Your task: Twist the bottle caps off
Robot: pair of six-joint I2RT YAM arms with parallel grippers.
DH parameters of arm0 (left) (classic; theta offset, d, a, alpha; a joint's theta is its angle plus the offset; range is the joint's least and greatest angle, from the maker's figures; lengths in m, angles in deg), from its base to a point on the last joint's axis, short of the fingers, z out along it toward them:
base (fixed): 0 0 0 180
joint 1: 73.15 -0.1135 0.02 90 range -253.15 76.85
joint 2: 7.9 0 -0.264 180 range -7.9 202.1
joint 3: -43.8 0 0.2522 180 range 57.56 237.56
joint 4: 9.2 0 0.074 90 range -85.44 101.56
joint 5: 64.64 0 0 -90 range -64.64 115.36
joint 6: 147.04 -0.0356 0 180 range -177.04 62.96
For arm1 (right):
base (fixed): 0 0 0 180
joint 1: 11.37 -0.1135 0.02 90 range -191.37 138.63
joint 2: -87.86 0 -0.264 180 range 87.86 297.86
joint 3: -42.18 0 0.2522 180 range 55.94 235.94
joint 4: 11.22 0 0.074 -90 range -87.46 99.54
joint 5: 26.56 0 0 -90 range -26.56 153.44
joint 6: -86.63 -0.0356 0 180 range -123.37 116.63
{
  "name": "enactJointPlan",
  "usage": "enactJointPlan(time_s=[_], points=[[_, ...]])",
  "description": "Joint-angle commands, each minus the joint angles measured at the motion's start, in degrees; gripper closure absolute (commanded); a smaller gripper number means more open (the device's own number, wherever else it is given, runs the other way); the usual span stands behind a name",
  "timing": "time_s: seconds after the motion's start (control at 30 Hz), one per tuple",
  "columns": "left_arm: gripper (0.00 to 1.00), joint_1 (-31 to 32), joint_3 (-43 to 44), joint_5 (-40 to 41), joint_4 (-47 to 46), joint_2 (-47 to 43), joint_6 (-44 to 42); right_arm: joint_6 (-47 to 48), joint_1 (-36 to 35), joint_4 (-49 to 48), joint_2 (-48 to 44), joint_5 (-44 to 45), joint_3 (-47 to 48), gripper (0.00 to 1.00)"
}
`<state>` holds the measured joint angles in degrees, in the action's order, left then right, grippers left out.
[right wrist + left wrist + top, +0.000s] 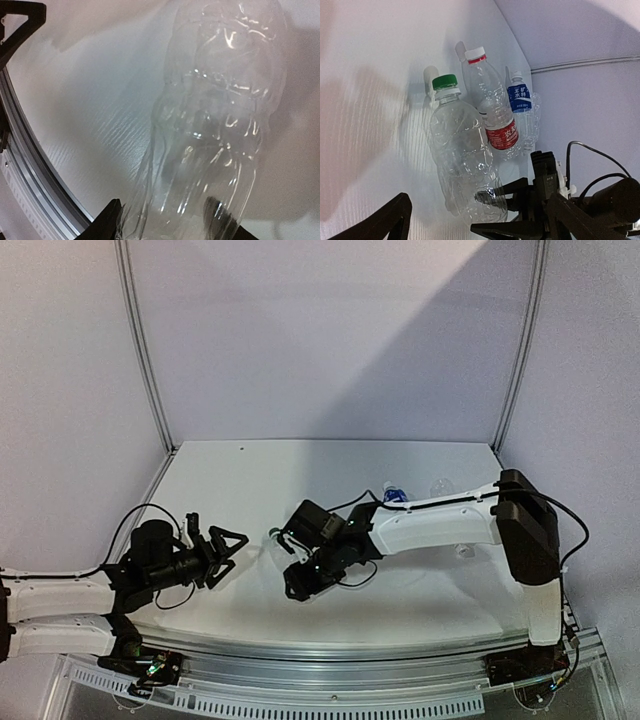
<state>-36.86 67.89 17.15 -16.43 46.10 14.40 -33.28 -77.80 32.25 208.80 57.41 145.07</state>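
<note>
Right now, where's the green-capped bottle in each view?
Top external: green-capped bottle centre, at the right gripper.
Left wrist: centre, frontmost bottle.
Right wrist: bottle fills the right half; cap out of frame.
Shared landmark: the right gripper straddling its lower body.

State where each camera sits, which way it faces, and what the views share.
Top external: above and behind the bases, looking down at the table; both arms, left claw and right claw show.
Left wrist: on the left arm, facing across the table at the bottles, green-capped bottle nearest; own spread fingers frame the bottom.
Right wrist: on the right arm, looking close along that bottle's clear body; own fingers flank it.
Shared: both wrist views show the green-capped bottle.
</note>
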Motion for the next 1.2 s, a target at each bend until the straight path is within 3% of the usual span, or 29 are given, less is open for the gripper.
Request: enactJointPlan(time_s=[0.0, 0.13, 0.37, 0.6, 0.93, 1.17], points=[[0.04, -0.8, -1.5, 1.0, -5.0, -0.4, 0.1, -1.0, -0.3, -3.8, -1.8, 2.2, -3.2, 0.52], [0.04, -0.6, -3.1, 1.5, -12.4, -1.6, -3.6, -1.7, -0.3, -13.5, -7.7, 2.0, -10.0, 0.55], [0.03, 1.0, 0.1, 4.6, -5.6, -6.8, -8.7, -1.5, -0.3, -25.8, -16.9, 4.0, -19.4, 0.54], [0.03, 4.1, 3.6, 4.4, -5.8, -1.4, -9.4, -0.1, -0.5, -28.6, -17.4, 3.1, -19.6, 0.53], [0.05, 11.6, 8.7, 6.0, -8.6, 6.7, -11.8, 6.6, -5.0, -23.8, -17.2, 15.7, -16.0, 0.50], [0.08, 13.0, 10.2, 5.6, -11.3, 9.5, -12.9, 9.4, -7.3, -24.6, -17.6, 19.4, -16.1, 0.50]])
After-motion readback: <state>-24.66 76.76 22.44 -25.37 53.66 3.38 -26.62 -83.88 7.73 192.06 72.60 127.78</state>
